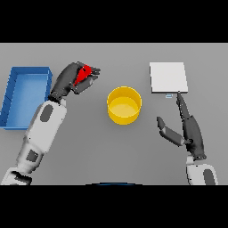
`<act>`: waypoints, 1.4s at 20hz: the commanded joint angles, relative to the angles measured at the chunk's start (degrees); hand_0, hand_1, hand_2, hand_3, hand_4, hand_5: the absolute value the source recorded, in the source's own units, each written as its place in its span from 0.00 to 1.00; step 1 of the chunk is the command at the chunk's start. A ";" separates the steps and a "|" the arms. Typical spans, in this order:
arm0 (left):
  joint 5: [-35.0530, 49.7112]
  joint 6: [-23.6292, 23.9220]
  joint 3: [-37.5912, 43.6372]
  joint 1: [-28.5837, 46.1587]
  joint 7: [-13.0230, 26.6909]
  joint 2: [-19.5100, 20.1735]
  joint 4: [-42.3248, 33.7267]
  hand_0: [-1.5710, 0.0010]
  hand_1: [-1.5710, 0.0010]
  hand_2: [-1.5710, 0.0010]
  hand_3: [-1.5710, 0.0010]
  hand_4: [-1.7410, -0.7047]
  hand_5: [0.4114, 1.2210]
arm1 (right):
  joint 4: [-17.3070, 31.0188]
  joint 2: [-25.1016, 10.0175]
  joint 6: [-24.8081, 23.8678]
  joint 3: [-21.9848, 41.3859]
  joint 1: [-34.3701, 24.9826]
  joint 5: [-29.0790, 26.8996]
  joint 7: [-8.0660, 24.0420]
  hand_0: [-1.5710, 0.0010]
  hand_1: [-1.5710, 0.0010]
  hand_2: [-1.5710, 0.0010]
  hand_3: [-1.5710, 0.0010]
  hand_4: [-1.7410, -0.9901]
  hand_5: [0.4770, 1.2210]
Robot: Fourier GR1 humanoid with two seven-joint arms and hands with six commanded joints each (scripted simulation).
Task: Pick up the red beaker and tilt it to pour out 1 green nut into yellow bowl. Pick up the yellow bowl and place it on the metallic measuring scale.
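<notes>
The left hand [71,80] is clenched around the red beaker [83,75], its dark fingers wrapped over the beaker so that only a strip of red shows between them; the beaker is tipped on a slant, its upper end pointing toward the far right, and it is held above the table [111,151] in the far left part, just beside the right wall of the blue tray [13,95]. The yellow bowl [124,105] stands upright near the middle of the table, apart from the left hand and down to its right; nothing lies inside it. The scale [168,77], a pale square plate, lies toward the far right edge of the table. The right hand [189,129] is released, its fingers straight and reaching toward the near edge of the scale, fingertips just beside it, the thumb spread out toward the bowl, holding nothing.
</notes>
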 commanded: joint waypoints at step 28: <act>-44.51 -20.60 -40.67 -29.37 -4.66 5.02 14.01 0.00 0.00 0.00 0.02 0.01 1.00 | 0.54 2.63 -0.92 -0.23 -0.08 -1.30 1.69 1.00 1.00 1.00 1.00 0.74 0.13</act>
